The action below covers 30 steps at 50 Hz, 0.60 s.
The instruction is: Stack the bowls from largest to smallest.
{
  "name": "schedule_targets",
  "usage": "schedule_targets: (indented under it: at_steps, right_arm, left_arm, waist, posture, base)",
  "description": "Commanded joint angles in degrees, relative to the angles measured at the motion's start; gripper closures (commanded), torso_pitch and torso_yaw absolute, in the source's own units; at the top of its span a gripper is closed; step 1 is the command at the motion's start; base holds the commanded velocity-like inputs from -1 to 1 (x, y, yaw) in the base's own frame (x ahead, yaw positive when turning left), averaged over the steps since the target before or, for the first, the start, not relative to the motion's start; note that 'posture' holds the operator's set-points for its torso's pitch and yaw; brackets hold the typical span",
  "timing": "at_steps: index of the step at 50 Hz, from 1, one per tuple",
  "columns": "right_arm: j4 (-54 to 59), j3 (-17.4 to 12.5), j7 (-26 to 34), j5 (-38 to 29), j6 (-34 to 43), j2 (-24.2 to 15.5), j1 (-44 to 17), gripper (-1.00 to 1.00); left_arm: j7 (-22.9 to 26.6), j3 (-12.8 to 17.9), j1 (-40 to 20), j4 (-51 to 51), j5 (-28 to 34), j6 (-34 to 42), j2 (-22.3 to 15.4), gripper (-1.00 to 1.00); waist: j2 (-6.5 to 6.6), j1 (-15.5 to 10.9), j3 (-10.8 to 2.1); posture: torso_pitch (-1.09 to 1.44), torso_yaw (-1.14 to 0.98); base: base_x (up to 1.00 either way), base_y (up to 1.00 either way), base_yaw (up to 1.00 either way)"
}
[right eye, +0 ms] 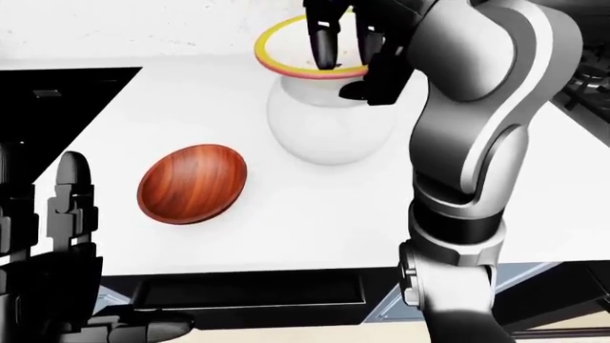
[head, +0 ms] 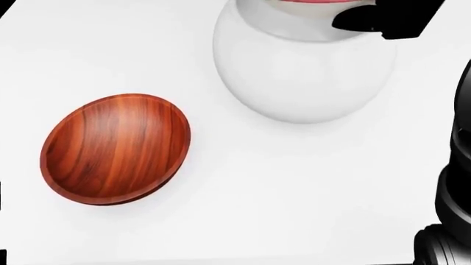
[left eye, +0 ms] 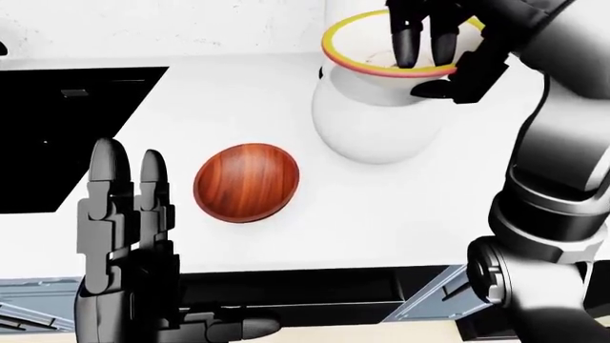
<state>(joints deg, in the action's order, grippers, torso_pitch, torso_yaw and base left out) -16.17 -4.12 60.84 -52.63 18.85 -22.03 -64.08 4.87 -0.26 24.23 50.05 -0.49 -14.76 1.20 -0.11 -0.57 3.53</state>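
Note:
A big white bowl (left eye: 370, 121) stands on the white counter (left eye: 381, 214) at the upper middle of the left-eye view. A smaller cream bowl with a yellow and red rim (left eye: 355, 44) sits tilted in its mouth. My right hand (left eye: 424, 73) is shut on that rim, two fingers inside and the thumb outside. A wooden bowl (head: 114, 149) lies alone on the counter, down and left of the white bowl. My left hand (left eye: 124, 207) is raised at the lower left, open and holding nothing.
A black cooktop (left eye: 66, 128) is set into the counter at the left of the left-eye view. The counter's near edge and grey drawer fronts (left eye: 315, 293) run along the bottom. My right arm (right eye: 477, 164) rises along the right side.

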Motion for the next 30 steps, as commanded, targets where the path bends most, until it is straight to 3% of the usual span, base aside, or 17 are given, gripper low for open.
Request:
schedule_targets:
  at_steps: [1, 30]
  right_arm:
    - [-1.26, -0.95, -1.53, -0.41, -0.54, -0.52, -2.32, 1.00]
    - [-1.27, -1.55, -4.05, -0.34, -1.67, -0.15, 2.01, 1.00]
  left_arm:
    - [-0.08, -0.01, -0.24, 2.15, -0.17, -1.28, -0.03, -1.00]
    - [-0.02, -0.09, -0.30, 1.60, 0.02, -1.64, -0.03, -1.00]
  waist:
    - [-0.10, -0.04, -1.22]
    - [-0.17, -0.11, -1.43]
  posture:
    - [0.00, 0.00]
    - [0.00, 0.00]
  base:
    - [0.00, 0.00, 0.00]
    - [0.00, 0.00, 0.00]
